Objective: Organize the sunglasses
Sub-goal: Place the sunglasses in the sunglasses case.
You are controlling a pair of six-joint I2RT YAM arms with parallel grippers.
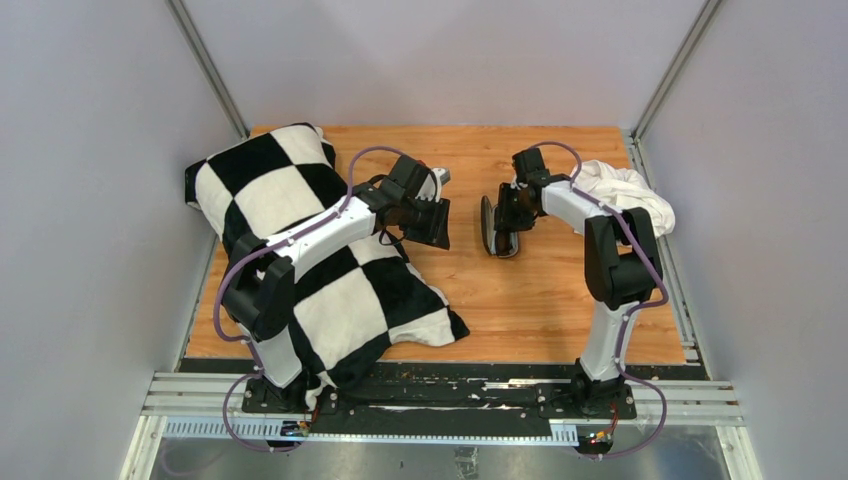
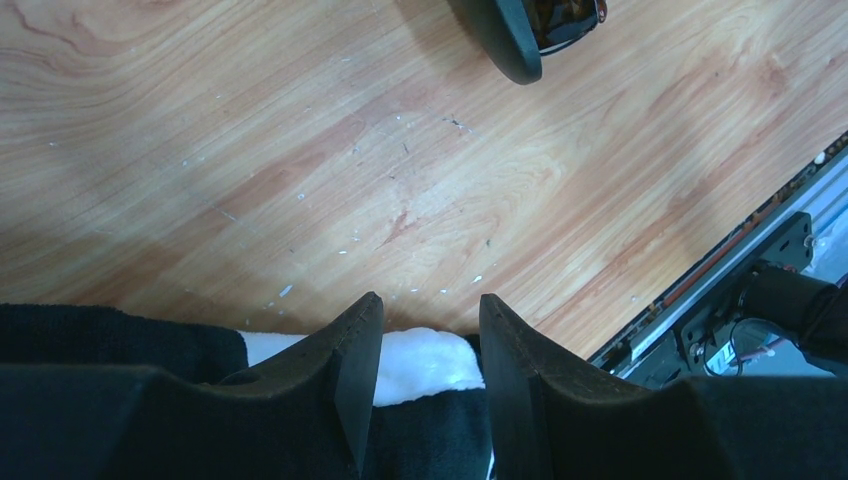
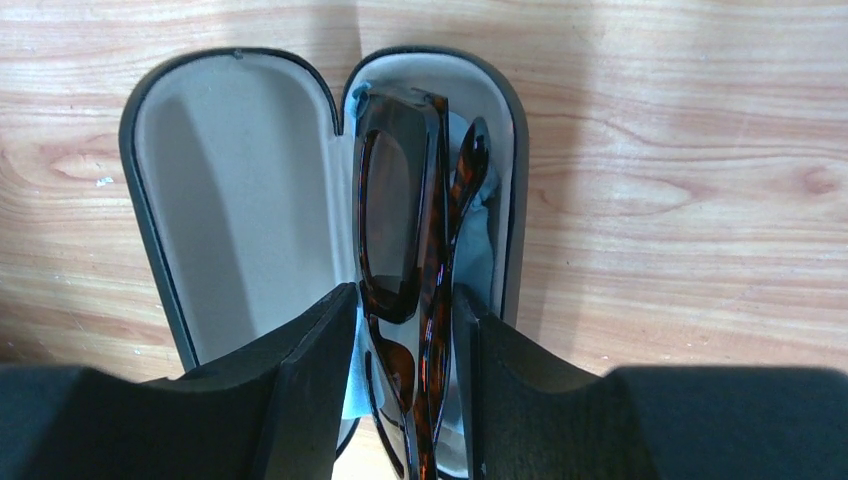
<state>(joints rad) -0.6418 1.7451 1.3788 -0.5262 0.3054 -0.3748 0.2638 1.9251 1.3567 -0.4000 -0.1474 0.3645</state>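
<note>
The sunglasses (image 3: 400, 230), reddish-brown with folded arms, lie in the right half of the open black case (image 3: 240, 190), on a light blue cloth (image 3: 478, 250). My right gripper (image 3: 405, 300) straddles their middle, with its fingers close against the frame on both sides. In the top view the case (image 1: 497, 232) sits mid-table under my right gripper (image 1: 510, 212). My left gripper (image 1: 432, 225) is open and empty, left of the case. In the left wrist view it (image 2: 430, 305) hovers over the edge of the checkered cloth, with the case (image 2: 515, 35) and the sunglasses (image 2: 565, 15) at the top edge.
A large black-and-white checkered cloth (image 1: 300, 230) covers the left of the table, under the left arm. A crumpled white cloth (image 1: 625, 190) lies at the back right. Grey walls enclose the table. A metal rail (image 1: 440, 400) runs along the near edge.
</note>
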